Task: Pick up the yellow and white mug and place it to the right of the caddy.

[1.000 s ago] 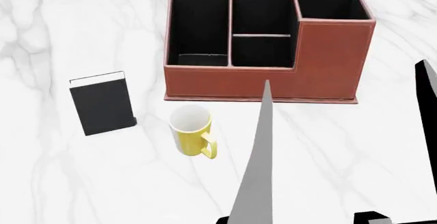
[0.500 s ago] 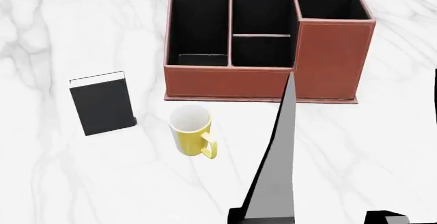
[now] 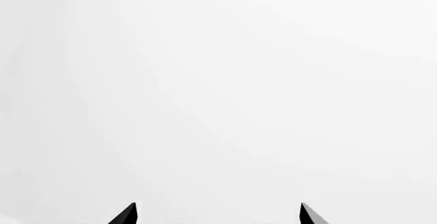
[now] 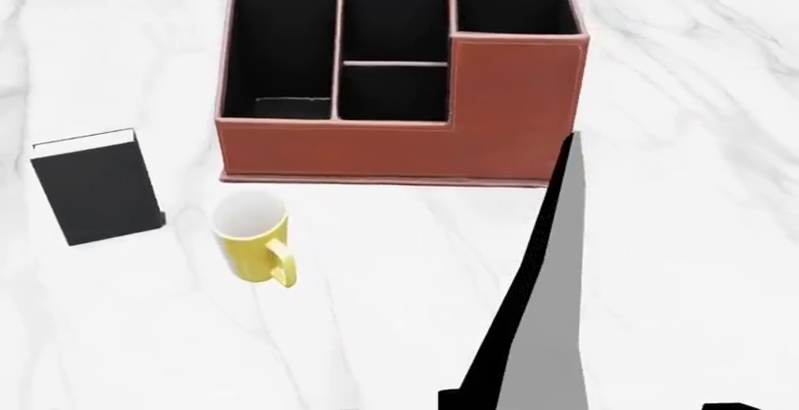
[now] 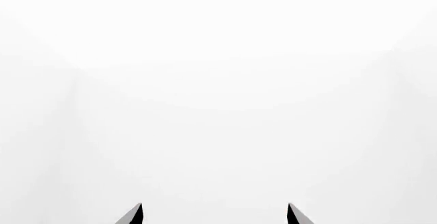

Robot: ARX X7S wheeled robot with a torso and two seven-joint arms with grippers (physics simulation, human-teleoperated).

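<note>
The yellow and white mug (image 4: pixel 251 234) stands upright on the marble table (image 4: pixel 699 101), its handle turned toward the near right, just in front of the caddy's left front corner. The caddy (image 4: pixel 374 151) is a reddish-brown box with black compartments at the back centre. One long pointed finger (image 4: pixel 549 288) of my right gripper rises from the lower edge, right of the mug and well apart from it. In the right wrist view my right gripper (image 5: pixel 215 213) is open against plain white. My left gripper (image 3: pixel 217 213) is open too, also facing plain white.
A black book with a white edge (image 4: pixel 97 190) stands at the left, beside the mug. Bare marble stretches to the right of the caddy and along the front.
The head view has swung right, so caddy, mug and book sit further left in frame. The right gripper's finger has shifted rightward; its other finger has left the frame.
</note>
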